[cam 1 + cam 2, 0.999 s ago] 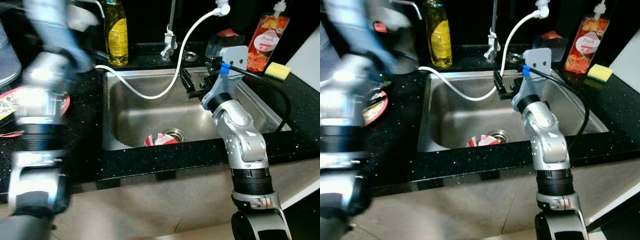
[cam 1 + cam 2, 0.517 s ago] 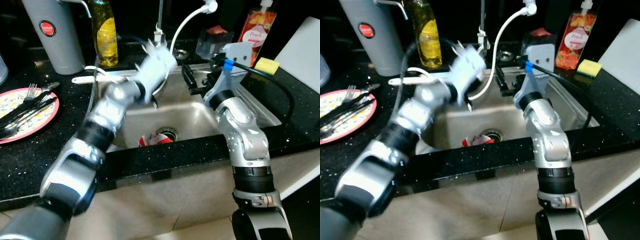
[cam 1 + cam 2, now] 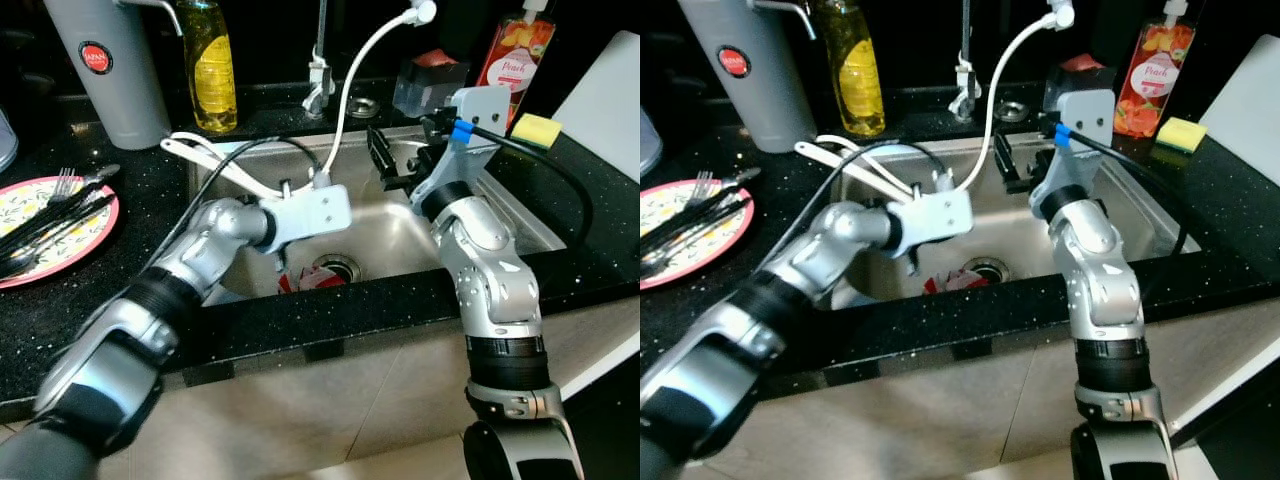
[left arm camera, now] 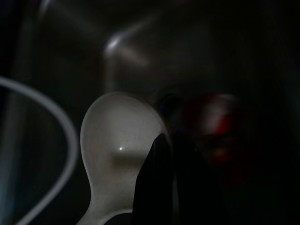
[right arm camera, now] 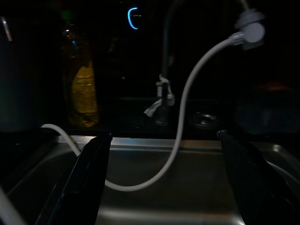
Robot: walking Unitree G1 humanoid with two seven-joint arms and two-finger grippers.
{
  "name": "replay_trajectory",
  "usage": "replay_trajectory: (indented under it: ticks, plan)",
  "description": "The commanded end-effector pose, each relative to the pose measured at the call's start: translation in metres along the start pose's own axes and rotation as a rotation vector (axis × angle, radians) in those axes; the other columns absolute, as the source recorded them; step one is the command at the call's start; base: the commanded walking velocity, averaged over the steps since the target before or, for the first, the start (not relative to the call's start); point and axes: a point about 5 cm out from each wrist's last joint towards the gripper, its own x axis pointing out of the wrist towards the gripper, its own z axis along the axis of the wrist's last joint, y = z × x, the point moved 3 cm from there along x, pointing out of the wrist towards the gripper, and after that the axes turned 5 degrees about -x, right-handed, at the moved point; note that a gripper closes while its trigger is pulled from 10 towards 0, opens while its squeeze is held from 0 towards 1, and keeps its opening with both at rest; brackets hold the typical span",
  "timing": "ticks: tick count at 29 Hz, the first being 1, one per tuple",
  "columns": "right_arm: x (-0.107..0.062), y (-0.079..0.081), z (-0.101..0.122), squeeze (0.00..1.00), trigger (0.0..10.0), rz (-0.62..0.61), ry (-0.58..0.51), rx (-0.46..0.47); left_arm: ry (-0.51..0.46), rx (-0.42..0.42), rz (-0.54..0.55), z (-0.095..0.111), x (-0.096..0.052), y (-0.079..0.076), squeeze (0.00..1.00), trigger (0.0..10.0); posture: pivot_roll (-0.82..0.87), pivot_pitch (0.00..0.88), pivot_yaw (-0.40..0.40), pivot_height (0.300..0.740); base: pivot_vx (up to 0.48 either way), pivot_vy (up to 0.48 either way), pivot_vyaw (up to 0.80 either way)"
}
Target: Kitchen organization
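The left gripper (image 3: 277, 262) is reaching down into the stainless sink (image 3: 510, 205), and its two black fingers (image 4: 157, 187) are standing together, clamped on a white spoon (image 4: 117, 145). The spoon's bowl is showing just beyond the fingertips, its handle running back to the left of them. Past the spoon, low in the basin, a red-and-white item (image 3: 305, 280) is lying beside the drain (image 3: 338, 267) — what it is cannot be told.

The right gripper (image 3: 385, 165) is hovering over the far right part of the sink with its fingers (image 5: 89, 176) standing wide apart, holding nothing. Ahead of them a white hose (image 5: 187, 108) is looping down from the faucet (image 3: 318, 75) into the basin and out over the left rim.

Beyond the right gripper's fingers, on the black counter (image 3: 120, 300), a bottle of yellow liquid (image 3: 211, 65) is standing next to a grey canister (image 3: 100, 70). Well to the left of the left gripper, a patterned plate with a red rim (image 3: 40, 215) is carrying a fork and other dark cutlery (image 3: 55, 205). Behind the right arm a red dispenser bottle (image 3: 515, 55) is standing — a yellow sponge (image 3: 536, 130) is lying just beside it.
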Motion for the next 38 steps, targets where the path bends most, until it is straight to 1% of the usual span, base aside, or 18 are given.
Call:
replay_trajectory:
  ticks: [1,4,6,11,12,13,14,21,22,23,24,26,27,31,32,33,35,38]
  plan:
    - [-0.001,0.003,-0.001,0.00,10.0,0.008,0.009,0.008,-0.076,0.027,-0.059,0.011,-0.011,-0.004,0.00,10.0,0.03,0.000,-0.004,0.740,0.000,0.000,0.00]
    - [-0.001,0.003,-0.002,0.00,10.0,0.009,0.010,0.009,-0.118,0.044,-0.116,0.015,-0.020,-0.011,0.00,10.0,0.03,0.000,-0.004,0.740,0.000,0.000,0.00]
    - [-0.002,0.003,-0.002,0.00,10.0,0.009,0.011,0.010,-0.082,0.089,-0.130,0.008,-0.027,-0.012,0.00,10.0,0.03,0.000,0.000,0.740,0.000,0.000,0.00]
    - [-0.002,0.003,-0.003,0.00,10.0,0.006,0.013,0.011,-0.062,0.109,-0.122,0.004,-0.034,-0.011,0.00,10.0,0.03,0.000,0.002,0.740,0.000,0.000,0.00]
    - [-0.002,0.003,-0.003,0.00,10.0,0.006,0.014,0.013,-0.065,0.111,-0.117,0.004,-0.036,-0.011,0.16,10.0,0.03,0.000,0.002,0.740,0.000,0.000,0.00]
    - [-0.002,0.003,-0.004,0.00,10.0,0.006,0.015,0.014,-0.069,0.111,-0.115,0.004,-0.038,-0.012,0.55,10.0,0.03,0.000,0.002,0.740,0.000,0.000,0.00]
    - [-0.002,0.004,-0.004,0.00,10.0,0.009,0.015,0.015,-0.074,0.105,-0.110,0.004,-0.038,-0.011,1.00,10.0,0.03,0.000,0.002,0.740,0.000,0.000,0.00]
    - [0.000,0.007,-0.003,0.00,10.0,0.019,0.010,0.017,-0.115,0.092,-0.099,0.010,-0.037,-0.013,1.00,10.0,0.04,0.000,-0.006,0.740,0.000,0.000,0.00]
    - [0.000,0.006,-0.002,0.00,10.0,0.018,0.009,0.016,-0.137,0.092,-0.067,0.014,-0.038,-0.008,1.00,10.0,0.04,0.000,-0.006,0.740,0.000,0.000,0.00]
    - [0.000,0.005,-0.002,0.00,10.0,0.017,0.009,0.015,-0.164,0.084,-0.026,0.020,-0.040,-0.001,0.54,10.0,0.04,0.000,-0.003,0.740,0.000,0.000,0.00]
    - [0.000,0.005,-0.002,0.00,10.0,0.016,0.009,0.014,-0.187,0.076,0.014,0.024,-0.042,0.005,0.00,10.0,0.04,0.000,-0.003,0.740,0.000,0.000,0.00]
    - [-0.001,0.004,-0.002,0.00,10.0,0.011,0.010,0.015,-0.254,-0.012,0.230,0.039,-0.051,0.040,0.00,10.0,0.04,0.000,0.004,0.740,0.000,0.000,0.00]
    - [-0.001,0.004,-0.002,0.00,10.0,0.011,0.010,0.015,-0.254,-0.012,0.230,0.039,-0.051,0.040,0.00,10.0,0.04,0.000,0.004,0.740,0.000,0.000,0.00]
    - [-0.002,0.005,-0.003,0.00,10.0,0.008,0.009,0.018,-0.334,-0.237,0.522,0.048,-0.070,0.085,0.00,10.0,0.04,0.000,0.007,0.740,0.000,0.000,0.00]
    - [-0.002,0.005,-0.003,0.00,10.0,0.008,0.009,0.018,-0.334,-0.237,0.522,0.048,-0.070,0.085,0.00,10.0,0.04,0.000,0.007,0.740,0.000,0.000,0.00]
    - [-0.003,0.006,-0.003,0.00,10.0,0.009,0.009,0.019,-0.362,-0.343,0.605,0.045,-0.078,0.095,0.00,10.0,0.04,0.000,0.008,0.740,0.000,0.000,0.00]
    - [-0.004,0.008,-0.003,0.00,10.0,0.012,0.006,0.022,-0.378,-0.514,0.671,0.034,-0.087,0.099,0.00,10.0,0.03,0.000,0.018,0.740,0.000,0.000,0.00]
    - [-0.004,0.009,-0.002,0.00,10.0,0.012,0.005,0.024,-0.372,-0.572,0.698,0.027,-0.091,0.096,0.00,10.0,0.03,0.000,0.015,0.740,0.000,0.000,0.00]
